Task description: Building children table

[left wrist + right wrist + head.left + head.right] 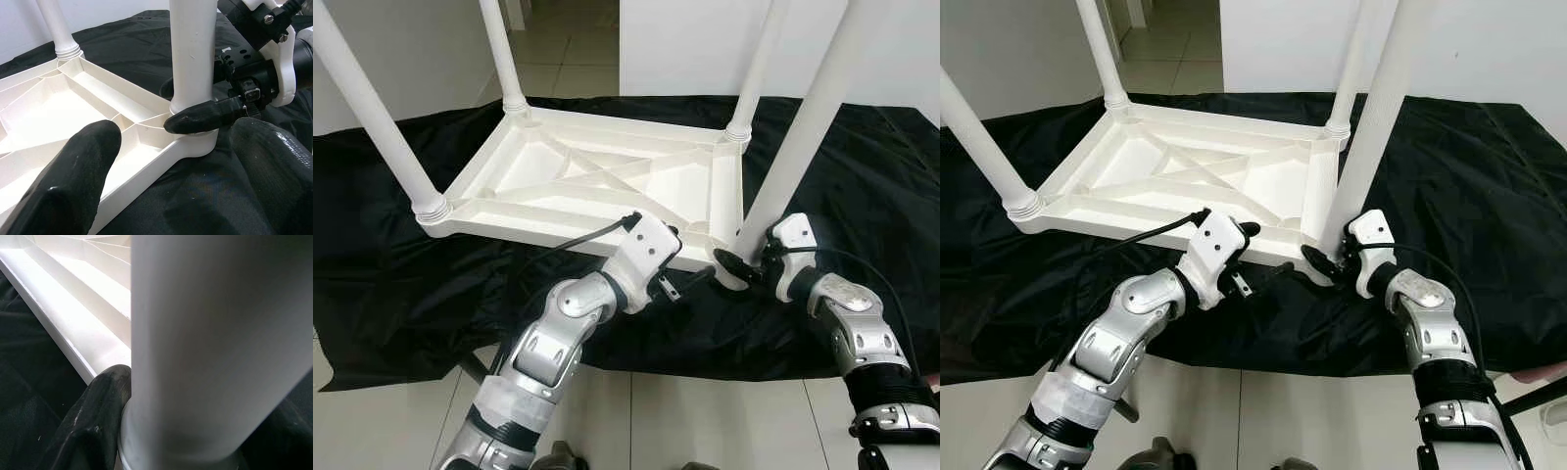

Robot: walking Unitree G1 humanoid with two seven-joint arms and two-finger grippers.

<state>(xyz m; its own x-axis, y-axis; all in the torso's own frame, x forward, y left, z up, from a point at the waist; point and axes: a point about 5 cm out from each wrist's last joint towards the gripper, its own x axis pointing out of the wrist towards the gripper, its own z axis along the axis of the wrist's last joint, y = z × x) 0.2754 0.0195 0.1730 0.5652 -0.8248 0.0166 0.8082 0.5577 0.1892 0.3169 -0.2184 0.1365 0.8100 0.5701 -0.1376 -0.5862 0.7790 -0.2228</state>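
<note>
Both silver arms reach forward and bend inward toward each other. The right pincer [736,264] is closed around the base of the near white leg [803,127], one black finger [205,117] pressed across its front. The left pincer [690,279] hovers just beside it, its two black fingers [73,181] spread apart and gripping nothing.

A black cloth [401,284] is spread over a work table [705,421], with the upturned white table [597,181] resting on it.
</note>
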